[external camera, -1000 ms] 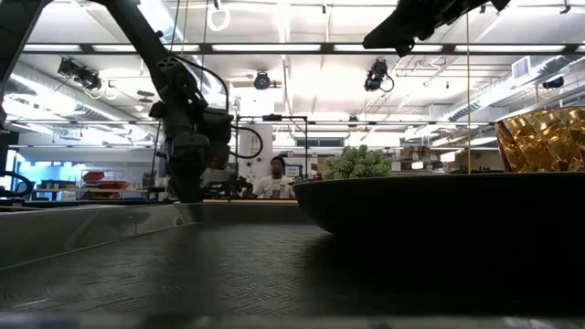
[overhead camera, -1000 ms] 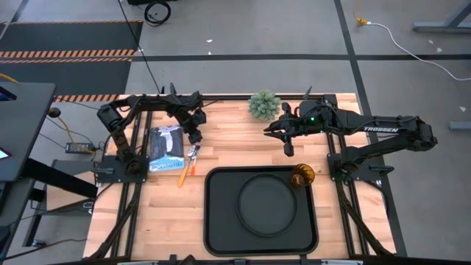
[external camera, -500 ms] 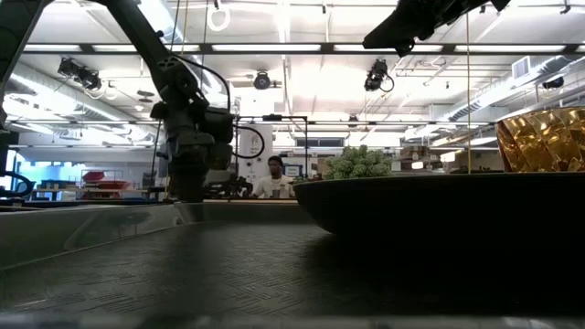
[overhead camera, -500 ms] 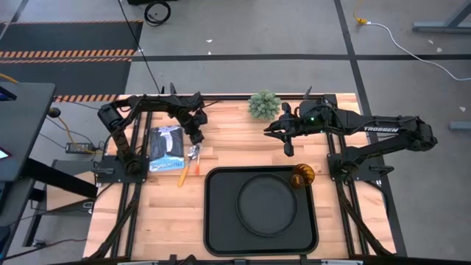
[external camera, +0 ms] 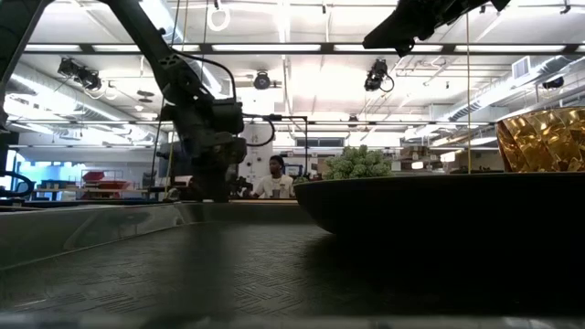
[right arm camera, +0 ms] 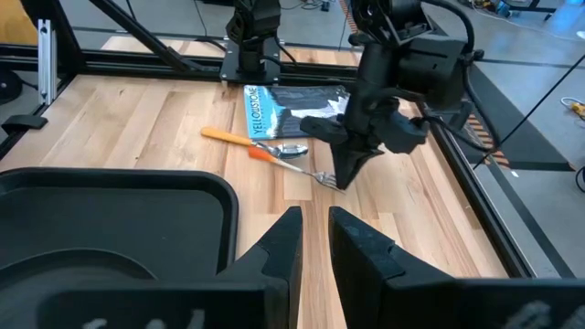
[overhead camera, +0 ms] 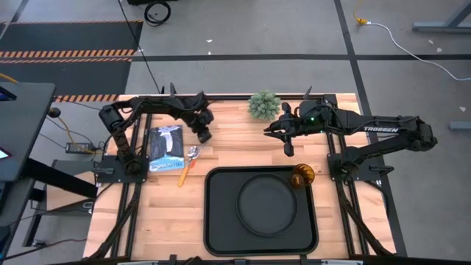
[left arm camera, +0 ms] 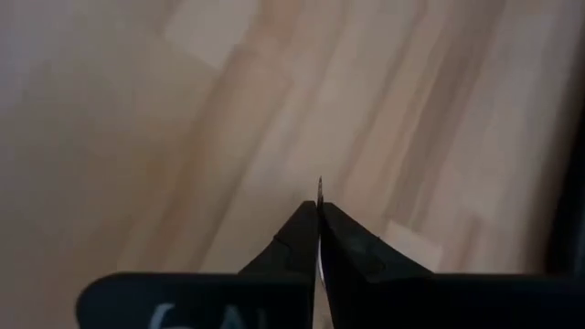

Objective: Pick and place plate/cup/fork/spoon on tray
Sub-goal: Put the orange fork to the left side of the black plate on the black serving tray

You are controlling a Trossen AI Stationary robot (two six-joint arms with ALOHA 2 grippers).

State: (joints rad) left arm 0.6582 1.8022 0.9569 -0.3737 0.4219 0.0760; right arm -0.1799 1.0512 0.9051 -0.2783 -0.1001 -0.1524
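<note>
Just beyond the tray's (overhead camera: 210, 221) far-left corner, the left gripper (overhead camera: 202, 136) has its fingers clenched on the tine end of the fork (right arm camera: 315, 175), with a sliver of metal showing between them. So it's the fork pickup, I reckon. Next it needs a clean lift, then a carry to the tray. The spoon (right arm camera: 291, 149) lies touching the fork and might get dragged. A packet (overhead camera: 165, 147) sits beside them. Plate (overhead camera: 265, 205) and cup (overhead camera: 302, 177) are already on the tray. The right gripper (overhead camera: 288, 149) waits beyond the tray, fingers apart, near the plant (overhead camera: 263, 104).
</note>
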